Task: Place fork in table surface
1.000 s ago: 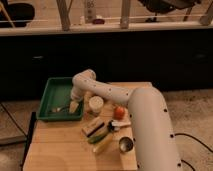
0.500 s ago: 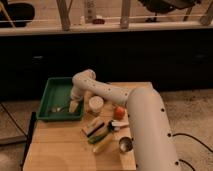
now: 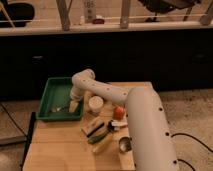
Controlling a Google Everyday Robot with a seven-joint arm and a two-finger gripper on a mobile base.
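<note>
**In the green tray: pincer low beside the fork**

At the left far corner of the tabletop (image 3: 55,147) sits a green tray (image 3: 59,80), and the pincer (image 3: 73,106) is down inside it, at the tray's right near corner. The white arm (image 3: 145,125) rises from the near right, crosses over the tabletop, bends at an elbow above the tray's right far edge and drops from there into the tray. Whether the pincer is spread or closed, and whether it has hold of anything, cannot be told.

The fork (image 3: 56,109) shows as a small pale sliver on the tray floor, close to the tray's near wall and just left of the pincer. It lies inside the tray, not on the wooden slats. Whether the pincer touches it cannot be told.

To the right of the tray, on the tabletop, stands a white cup (image 3: 95,104), just beside the pincer's wrist. Further right is a small red round thing (image 3: 118,112), partly against the arm. Nearer than the cup lies a huddle of small items (image 3: 96,132), pale and green, too close together to tell apart. A round metal cup (image 3: 124,144) sits near the tabletop's near right, next to the arm. The near left part of the tabletop shows bare slats.
</note>
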